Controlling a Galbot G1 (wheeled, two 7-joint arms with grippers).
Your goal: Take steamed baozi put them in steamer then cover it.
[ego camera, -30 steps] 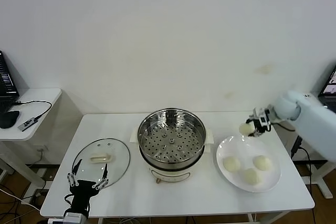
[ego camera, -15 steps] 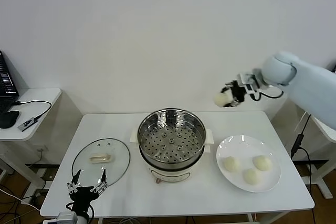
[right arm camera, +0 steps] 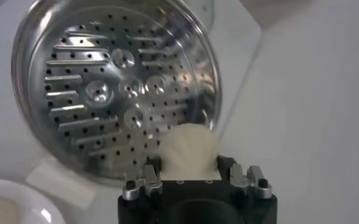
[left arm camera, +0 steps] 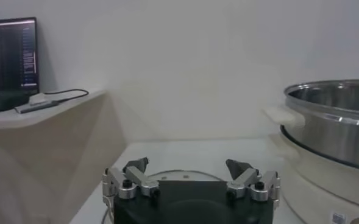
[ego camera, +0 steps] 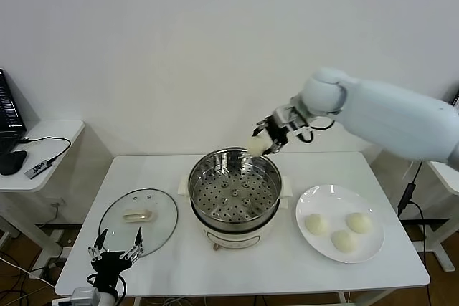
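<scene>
The right end effector (ego camera: 259,144) is closed around one baozi (ego camera: 256,146), holding it in the air above the far rim of the steamer (ego camera: 234,188), which sits at the middle of the desk (ego camera: 401,263). Three more baozi (ego camera: 344,240) lie on a white plate (ego camera: 314,198) just right of the steamer. The cover (ego camera: 138,213) lies flat left of the steamer. Near the cover's front edge, the left end effector (ego camera: 113,254) waits with its fingers spread wide and nothing between them.
</scene>
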